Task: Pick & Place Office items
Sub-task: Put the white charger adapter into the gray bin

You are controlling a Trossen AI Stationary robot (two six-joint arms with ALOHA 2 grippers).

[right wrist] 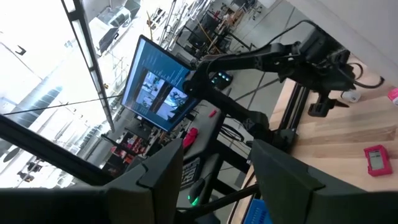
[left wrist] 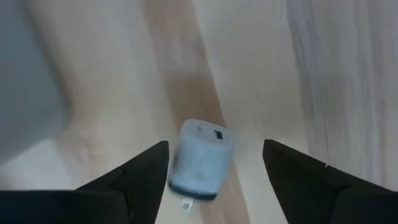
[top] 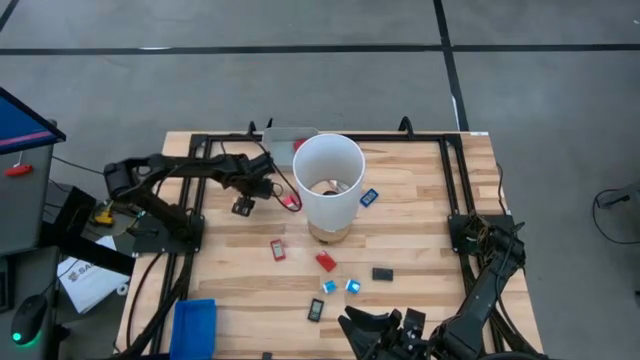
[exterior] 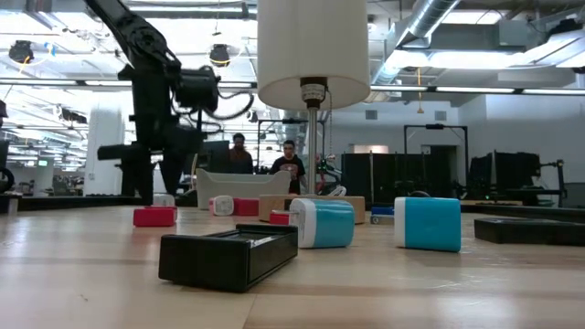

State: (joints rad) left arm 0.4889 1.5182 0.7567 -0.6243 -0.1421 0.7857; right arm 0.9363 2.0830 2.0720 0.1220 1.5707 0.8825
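Note:
My left gripper [top: 243, 204] [left wrist: 215, 144] hangs open, pointing down, left of the tall white cylinder [top: 327, 184]. A pale blue-grey piece [left wrist: 202, 162] lies on the table between its fingers, nearer one of them; I see no touch. Other small pieces lie on the wood: red ones [top: 278, 249] [top: 326, 262] [top: 290, 201], light blue ones [top: 329, 286] [top: 352, 286] [top: 369, 197], black ones [top: 382, 272] [top: 315, 310]. My right gripper [top: 385, 325] [right wrist: 217, 146] waits open at the near edge.
A blue tray [top: 195, 325] sits at the near left corner, and a grey tray [top: 285, 140] lies behind the cylinder at the far edge. Black rails [top: 450, 180] run along the table's sides. People stand in the room beyond [exterior: 288, 164].

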